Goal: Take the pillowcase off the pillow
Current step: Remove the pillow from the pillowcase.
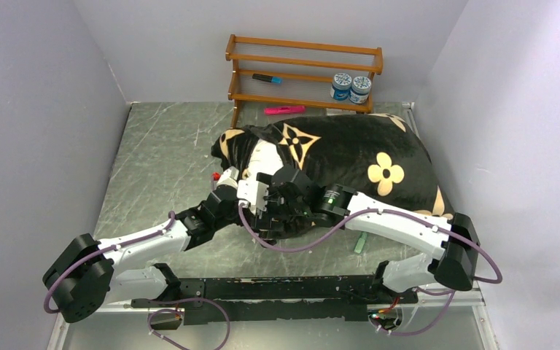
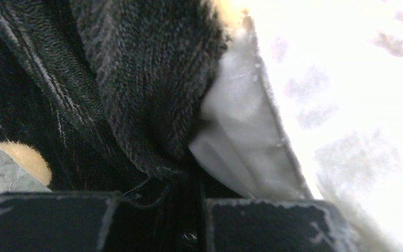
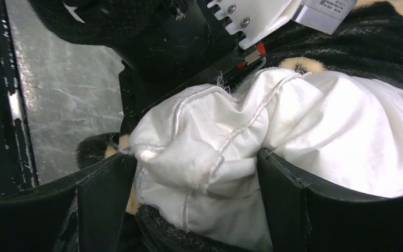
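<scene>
1. The large black plush pillowcase with cream flower and star motifs point(image 1: 350, 153) lies centre-right on the scratched grey metal counter point(image 1: 160, 146), just in front of a brown wooden slatted rack point(image 1: 302, 73).
2. From my overhead view its open end faces left. A patch of the plump white pillow point(image 1: 266, 157) shows there, and the cover bulges over everything to the right of it.
3. Both arms reach in to that open end and meet close together.
4. My left pincer point(image 2: 162, 210) is nearly pressed together and pinches a fold of the pillowcase's black hem. White pillow cloth sits just to the right of that fold.
5. My right pincer point(image 3: 194, 163) is closing on a bunched, seamed corner of the pillow. Both fingers point(image 3: 105, 199) touch the white cloth, which swells up between them.
6. On the right wrist camera, the white body of the left arm's wrist sits just above that corner, against the black plush.
</scene>
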Tool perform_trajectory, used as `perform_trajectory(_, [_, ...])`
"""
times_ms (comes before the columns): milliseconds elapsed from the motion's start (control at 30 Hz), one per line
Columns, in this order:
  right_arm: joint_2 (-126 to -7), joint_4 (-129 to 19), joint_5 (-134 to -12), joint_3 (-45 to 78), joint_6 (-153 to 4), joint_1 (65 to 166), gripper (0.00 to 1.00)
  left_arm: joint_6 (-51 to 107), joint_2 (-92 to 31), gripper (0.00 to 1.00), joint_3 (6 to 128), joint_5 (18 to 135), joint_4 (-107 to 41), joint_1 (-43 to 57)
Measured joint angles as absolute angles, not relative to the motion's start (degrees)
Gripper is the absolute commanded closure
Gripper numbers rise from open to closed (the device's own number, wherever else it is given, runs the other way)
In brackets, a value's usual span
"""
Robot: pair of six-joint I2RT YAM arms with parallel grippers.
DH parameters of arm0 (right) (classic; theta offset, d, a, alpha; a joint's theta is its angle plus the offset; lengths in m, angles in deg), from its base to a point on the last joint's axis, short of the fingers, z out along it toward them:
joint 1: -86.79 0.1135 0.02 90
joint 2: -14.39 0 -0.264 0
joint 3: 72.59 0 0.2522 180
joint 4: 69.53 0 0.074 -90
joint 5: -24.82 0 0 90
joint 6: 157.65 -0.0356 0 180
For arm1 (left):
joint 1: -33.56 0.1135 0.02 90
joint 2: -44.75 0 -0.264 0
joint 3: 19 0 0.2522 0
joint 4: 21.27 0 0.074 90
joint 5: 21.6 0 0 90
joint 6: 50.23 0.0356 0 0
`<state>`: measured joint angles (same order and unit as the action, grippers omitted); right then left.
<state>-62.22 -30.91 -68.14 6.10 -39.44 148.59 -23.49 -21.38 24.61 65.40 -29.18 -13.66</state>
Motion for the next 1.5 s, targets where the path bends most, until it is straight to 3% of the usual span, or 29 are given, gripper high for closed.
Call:
perform_trajectory(100, [-63.34, -30.47, -66.35, 6.12, -38.5, 148.81, 0.39, -23.49, -21.38, 0.87, 24.61, 65.42, -29.64, -13.66])
perform_trajectory(233, [-64.54, -29.03, -64.21, 6.93, -37.87, 148.87, 0.85, -23.49, -21.16, 0.87, 24.61, 65.53, -30.21, -13.66])
perform_trajectory(300, [-64.8, -28.25, -63.55, 7.47, -37.96, 148.87, 1.0, -23.49, -20.83, 0.87, 24.61, 65.53, -30.21, -13.66])
perform_trajectory(567, [-62.99, -26.39, -61.45, 8.41, -38.88, 148.87, 1.0, -24.3, -18.93, 0.89, 24.61, 65.29, -31.87, -13.68])
perform_trajectory(1033, [-49.44, -27.9, -51.73, 6.29, -45.1, 148.89, 1.0, -29.17, -13.8, 0.9, 24.39, 63.58, -31.19, -14.75])
perform_trajectory(1367, [-47.49, -30.5, -46.61, 4.39, -50.46, 149.02, 1.0, -29.96, -14.45, 0.94, 23.12, 60.87, -30.78, -14.77])
perform_trajectory(1500, [-47.3, -30.41, -46.18, 4.26, -52.56, 149.07, 1.0, -31.23, -15.28, 0.93, 19.74, 65.33, -26.67, -10.64])
